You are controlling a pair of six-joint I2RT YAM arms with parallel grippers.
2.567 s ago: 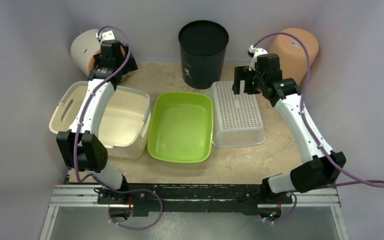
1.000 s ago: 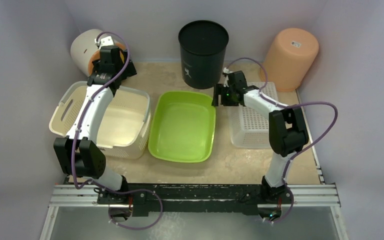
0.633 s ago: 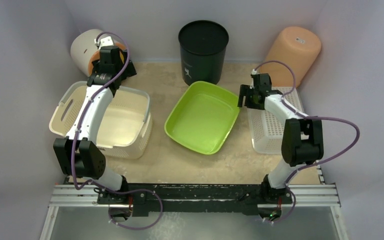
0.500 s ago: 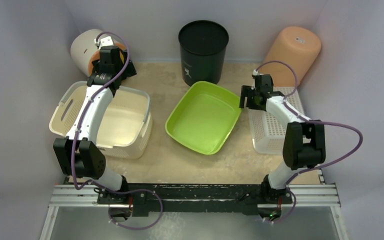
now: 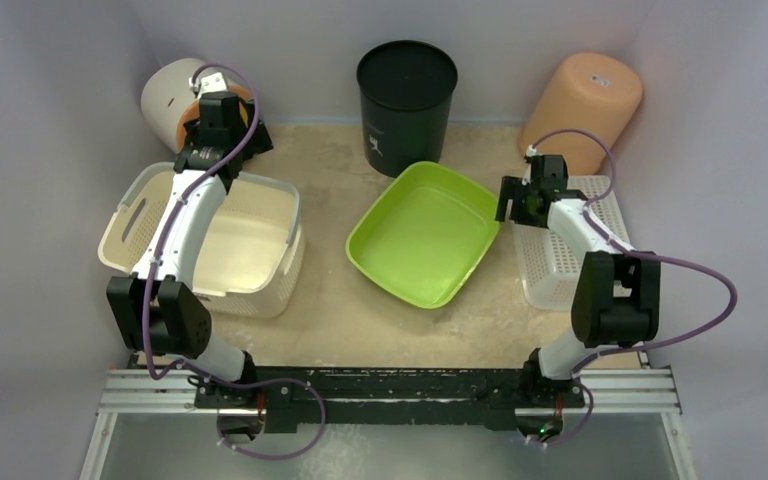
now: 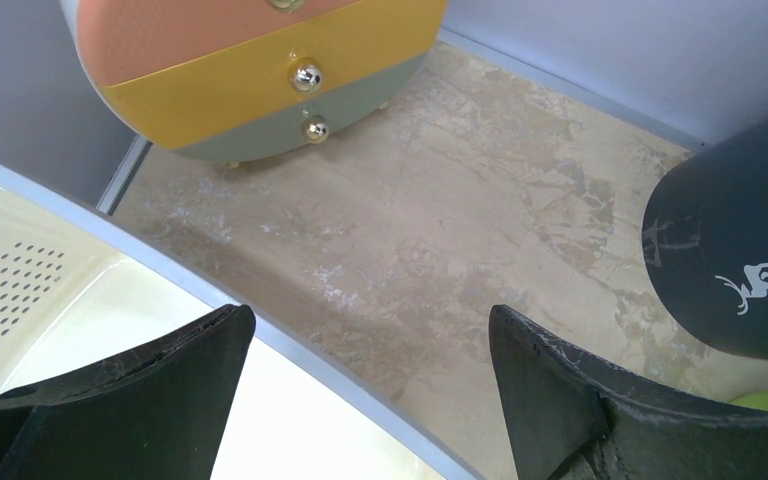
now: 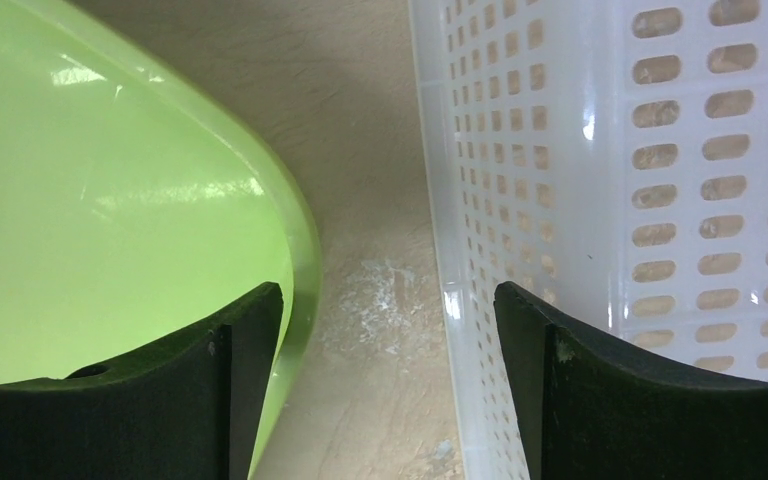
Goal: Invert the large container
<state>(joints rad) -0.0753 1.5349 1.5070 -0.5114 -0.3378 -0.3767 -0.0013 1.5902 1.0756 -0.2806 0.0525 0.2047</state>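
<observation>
The large container is the cream-beige basket (image 5: 245, 245), upright and open side up at the left of the table. My left gripper (image 5: 228, 160) hangs open over its far rim. In the left wrist view the rim (image 6: 290, 335) runs between my fingertips (image 6: 370, 335), one finger over the basket's inside (image 6: 70, 300) and the other over bare table. My right gripper (image 5: 526, 205) is open and empty. In the right wrist view it (image 7: 390, 315) straddles the gap between the lime-green tub and the white perforated basket.
The lime-green tub (image 5: 425, 235) (image 7: 110, 200) lies turned at an angle mid-table. The white perforated basket (image 5: 575, 260) (image 7: 610, 200) is at the right. A black bucket (image 5: 407, 95) (image 6: 740, 250), an orange bucket (image 5: 585, 105) and a round drawer unit (image 5: 172, 98) (image 6: 250, 70) stand at the back.
My right arm swung into the gap between tub and white basket and moved right. The white basket slid right and the green tub turned and followed. The left arm held still.
</observation>
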